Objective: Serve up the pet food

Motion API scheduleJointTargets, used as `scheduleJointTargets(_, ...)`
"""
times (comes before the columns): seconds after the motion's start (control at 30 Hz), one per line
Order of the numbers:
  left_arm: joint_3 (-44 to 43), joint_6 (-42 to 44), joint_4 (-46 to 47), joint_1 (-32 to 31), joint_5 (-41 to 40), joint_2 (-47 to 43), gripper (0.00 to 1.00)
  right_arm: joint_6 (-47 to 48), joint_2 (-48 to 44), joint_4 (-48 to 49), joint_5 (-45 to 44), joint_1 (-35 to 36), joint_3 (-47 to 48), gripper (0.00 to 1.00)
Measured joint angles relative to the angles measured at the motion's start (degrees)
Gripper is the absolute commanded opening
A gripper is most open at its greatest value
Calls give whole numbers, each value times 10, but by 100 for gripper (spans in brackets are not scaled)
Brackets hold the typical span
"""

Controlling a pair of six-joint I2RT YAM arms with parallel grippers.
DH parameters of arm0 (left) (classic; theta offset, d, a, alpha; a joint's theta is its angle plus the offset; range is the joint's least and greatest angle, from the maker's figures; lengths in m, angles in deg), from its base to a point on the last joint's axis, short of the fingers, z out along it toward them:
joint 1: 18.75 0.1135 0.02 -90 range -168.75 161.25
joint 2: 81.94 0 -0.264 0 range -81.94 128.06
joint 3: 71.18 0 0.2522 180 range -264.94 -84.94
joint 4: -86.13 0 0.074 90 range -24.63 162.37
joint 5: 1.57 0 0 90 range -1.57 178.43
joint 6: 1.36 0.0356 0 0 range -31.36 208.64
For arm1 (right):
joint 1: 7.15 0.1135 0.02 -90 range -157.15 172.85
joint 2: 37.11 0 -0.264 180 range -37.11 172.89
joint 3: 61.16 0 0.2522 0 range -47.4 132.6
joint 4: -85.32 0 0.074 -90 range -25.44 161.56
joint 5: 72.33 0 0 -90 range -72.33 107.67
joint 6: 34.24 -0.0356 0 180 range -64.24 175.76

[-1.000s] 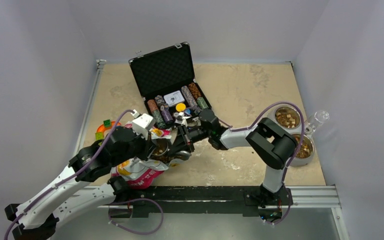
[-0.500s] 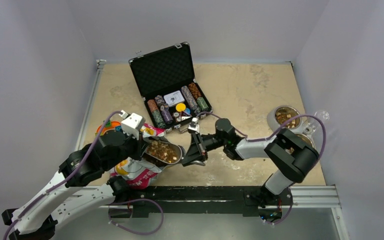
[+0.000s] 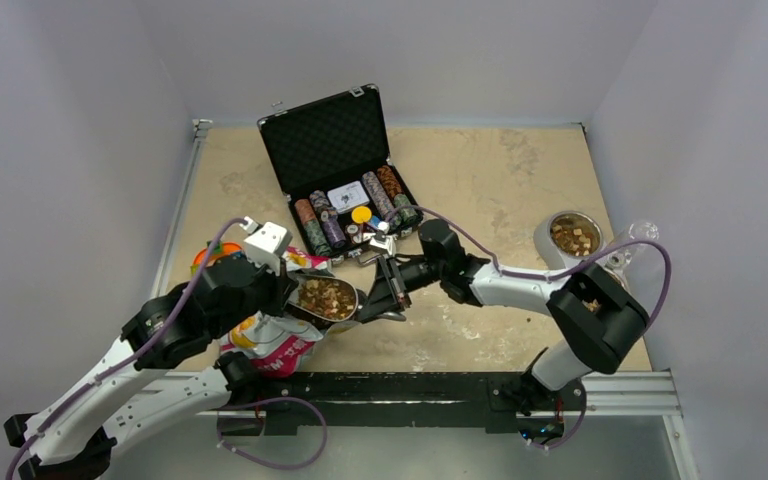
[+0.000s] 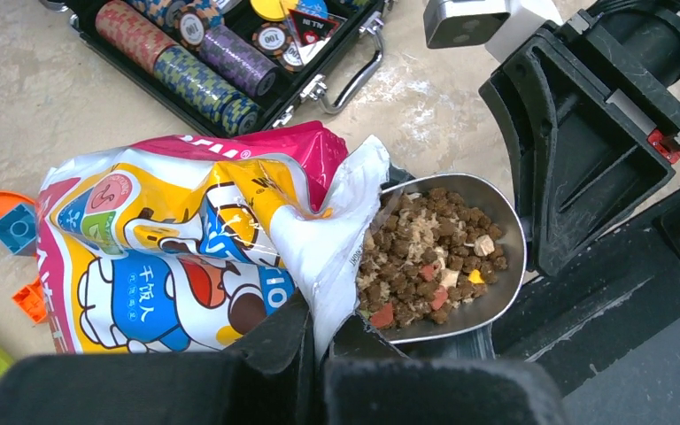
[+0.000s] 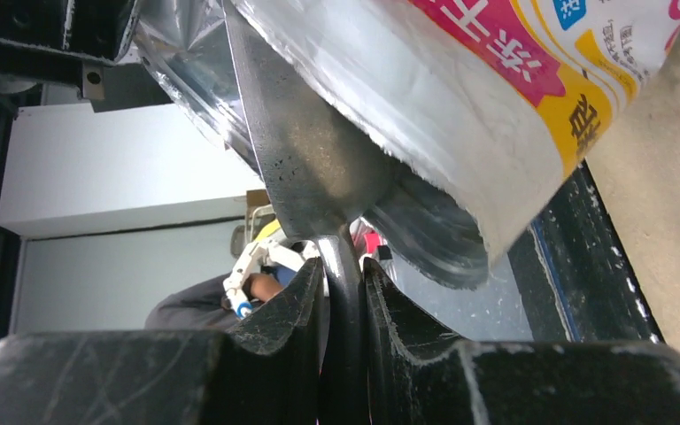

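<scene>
the pet food bag bears white chinese characters on a blue patch; at its twelve o'clock, poker chips read "100", a marker "all in".

Stained table: poker case, bowl

Brown kibble, silver scoop, pink-yellow-blue printed bag, black case

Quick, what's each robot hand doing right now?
Left gripper: closed, pinching the food bag by its open edge.
Right gripper: closed on the handle of the scoop, which is full of pet food.
</scene>
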Motion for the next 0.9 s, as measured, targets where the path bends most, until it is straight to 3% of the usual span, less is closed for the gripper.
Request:
scheduleJointTargets(0.13, -1, -1, -5, 0, -9, -1, 0, 18, -6, -49, -12, 3, 22, 0)
scheduleJointTargets(0.6, -49, -62, -41, -4, -85, 78, 0, -2, -242, -78, -33, -45, -176, 0)
scheduleJointTargets(0.9, -61, -95, -49, -7, -130, 100, 0, -26, -417, -148, -46, -116, -219, 0)
